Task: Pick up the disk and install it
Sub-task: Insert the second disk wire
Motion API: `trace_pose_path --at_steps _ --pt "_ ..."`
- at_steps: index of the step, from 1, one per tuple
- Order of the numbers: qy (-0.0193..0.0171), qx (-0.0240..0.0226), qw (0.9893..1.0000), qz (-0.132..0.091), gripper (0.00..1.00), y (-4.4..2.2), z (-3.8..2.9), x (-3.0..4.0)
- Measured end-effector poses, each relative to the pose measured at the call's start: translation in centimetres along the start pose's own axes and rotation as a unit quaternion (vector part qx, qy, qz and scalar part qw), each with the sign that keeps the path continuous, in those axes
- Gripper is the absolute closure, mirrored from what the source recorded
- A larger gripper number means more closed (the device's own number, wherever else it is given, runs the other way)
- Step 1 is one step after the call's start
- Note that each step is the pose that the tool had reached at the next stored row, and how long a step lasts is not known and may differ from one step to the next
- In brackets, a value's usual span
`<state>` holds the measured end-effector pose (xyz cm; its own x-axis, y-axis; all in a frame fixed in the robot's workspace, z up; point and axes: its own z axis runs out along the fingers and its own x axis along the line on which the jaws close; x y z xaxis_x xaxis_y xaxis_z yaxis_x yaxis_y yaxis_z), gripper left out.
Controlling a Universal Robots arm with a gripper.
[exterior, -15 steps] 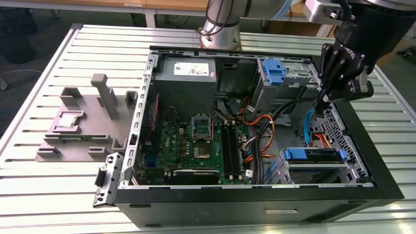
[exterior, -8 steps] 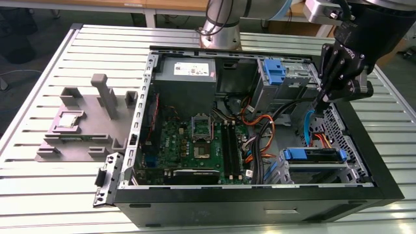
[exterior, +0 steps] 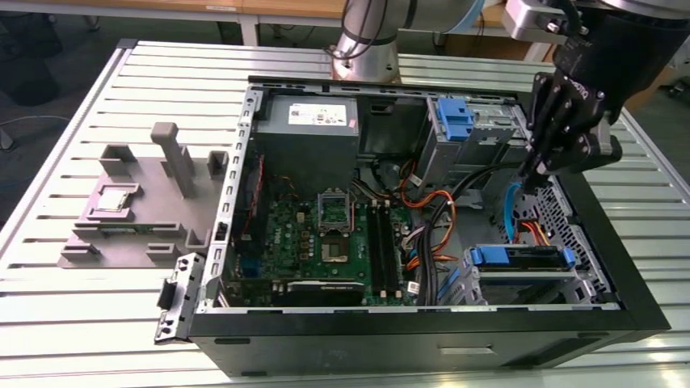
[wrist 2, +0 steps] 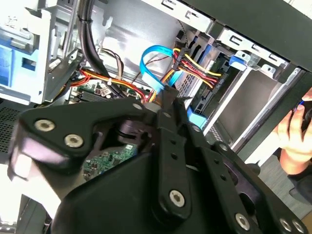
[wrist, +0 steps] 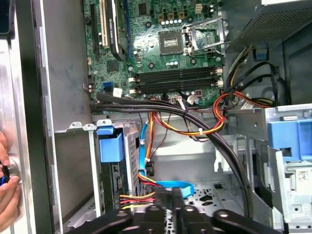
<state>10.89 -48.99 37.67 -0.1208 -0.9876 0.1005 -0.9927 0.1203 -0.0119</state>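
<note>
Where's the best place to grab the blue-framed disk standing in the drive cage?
On the disk, probably the blue carrier's top edge, coming from above: it stands on edge in the drive cage, leaving just that end exposed.

We get even overhead light, glare on the slatted table (exterior: 65, 323), a shadowy case interior (exterior: 323, 153), and blurry close linkage in the second wrist view.

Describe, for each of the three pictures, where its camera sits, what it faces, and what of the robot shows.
Exterior view: off the arm, above, facing the open case; arm and gripper show.
First wrist view: on the arm, facing the motherboard; linkage at the edge.
Second wrist view: on the arm, past the gripper's linkage, facing the drive cage.
Shared: blue cable.
</note>
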Motion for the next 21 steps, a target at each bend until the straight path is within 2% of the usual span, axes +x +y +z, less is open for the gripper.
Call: trace_pose_path --at_steps 1,3,4,7,10,13,16,21 --pt "0.0017 0.0002 1.0000 0.000 0.76 0.00 0.08 -0.01" --pt "0.0040 0.0005 1.0000 0.000 0.76 0.01 0.24 -0.02" --pt "0.0046 0.0005 1.0000 0.000 0.70 0.01 0.32 -0.03" --pt "0.0046 0.0006 1.0000 0.000 0.70 0.01 0.38 -0.05" --pt "0.0025 0.0003 1.0000 0.000 0.70 0.01 0.37 -0.07" --pt "0.0022 0.0003 1.0000 0.000 0.70 0.02 0.37 -0.10" --pt "0.0022 0.0003 1.0000 0.000 0.70 0.03 0.26 -0.24" --pt "0.0045 0.0005 1.0000 0.000 0.70 0.10 0.20 -0.82"
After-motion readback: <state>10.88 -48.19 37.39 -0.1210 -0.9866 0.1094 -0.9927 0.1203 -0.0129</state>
